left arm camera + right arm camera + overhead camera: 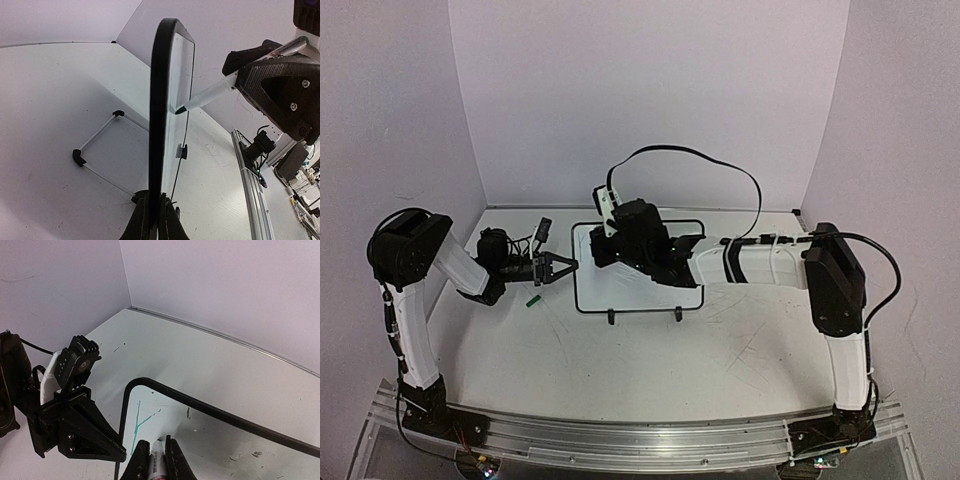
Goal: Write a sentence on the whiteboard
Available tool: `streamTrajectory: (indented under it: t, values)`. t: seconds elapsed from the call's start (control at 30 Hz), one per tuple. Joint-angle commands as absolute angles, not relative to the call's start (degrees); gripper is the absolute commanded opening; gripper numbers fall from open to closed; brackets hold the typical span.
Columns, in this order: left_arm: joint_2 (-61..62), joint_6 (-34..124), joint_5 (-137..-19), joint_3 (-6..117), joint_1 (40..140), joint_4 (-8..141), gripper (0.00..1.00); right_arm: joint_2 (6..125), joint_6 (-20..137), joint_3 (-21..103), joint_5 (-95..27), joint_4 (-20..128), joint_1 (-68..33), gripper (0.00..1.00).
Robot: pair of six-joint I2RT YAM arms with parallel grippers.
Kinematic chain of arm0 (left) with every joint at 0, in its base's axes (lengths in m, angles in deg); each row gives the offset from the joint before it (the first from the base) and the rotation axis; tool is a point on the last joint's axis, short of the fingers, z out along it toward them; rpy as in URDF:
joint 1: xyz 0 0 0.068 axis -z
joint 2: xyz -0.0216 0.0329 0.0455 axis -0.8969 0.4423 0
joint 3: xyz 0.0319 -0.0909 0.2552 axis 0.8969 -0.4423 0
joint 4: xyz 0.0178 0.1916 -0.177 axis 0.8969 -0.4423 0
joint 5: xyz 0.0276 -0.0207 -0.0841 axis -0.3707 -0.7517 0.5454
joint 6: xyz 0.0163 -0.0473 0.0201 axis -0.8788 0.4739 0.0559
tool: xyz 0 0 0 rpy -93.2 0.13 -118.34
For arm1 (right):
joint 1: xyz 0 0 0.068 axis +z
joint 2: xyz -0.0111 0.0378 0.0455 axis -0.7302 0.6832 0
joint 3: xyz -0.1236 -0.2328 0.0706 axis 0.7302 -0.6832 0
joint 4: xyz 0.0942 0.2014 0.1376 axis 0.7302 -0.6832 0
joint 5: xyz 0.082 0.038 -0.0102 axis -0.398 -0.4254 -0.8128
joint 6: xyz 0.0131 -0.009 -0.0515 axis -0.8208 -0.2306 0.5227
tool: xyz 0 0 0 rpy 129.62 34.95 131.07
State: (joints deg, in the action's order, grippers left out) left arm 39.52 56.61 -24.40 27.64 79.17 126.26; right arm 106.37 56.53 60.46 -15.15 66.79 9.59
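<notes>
two closed hands: left hand (155, 216) pinches the whiteboard (161, 100) edge, right hand (157, 452) grips a marker (207, 95)

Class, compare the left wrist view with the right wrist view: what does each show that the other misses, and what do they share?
Only the left wrist view: the whiteboard edge-on, its wire stand behind it, and the marker tip at the board's face. Only the right wrist view: green strokes on that face. Both: the whiteboard clamped in the left gripper and the marker held by the right gripper.
</notes>
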Motion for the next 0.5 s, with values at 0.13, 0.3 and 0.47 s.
streamTrajectory:
  t: [0.13, 0.3, 0.47]
  values:
    - [37.6, 56.4, -25.2, 27.8, 78.6, 127.4, 0.00, 107.9, 56.3, 63.5, -15.1, 67.1, 9.3, 0.00]
    - [37.6, 56.4, -25.1, 27.9, 78.6, 127.4, 0.00, 108.4, 56.0, 63.7, -15.3, 66.7, 9.3, 0.00]
    - [37.7, 56.4, -25.1, 27.9, 78.6, 127.4, 0.00, 108.6, 55.8, 63.6, -15.2, 66.3, 9.3, 0.00]
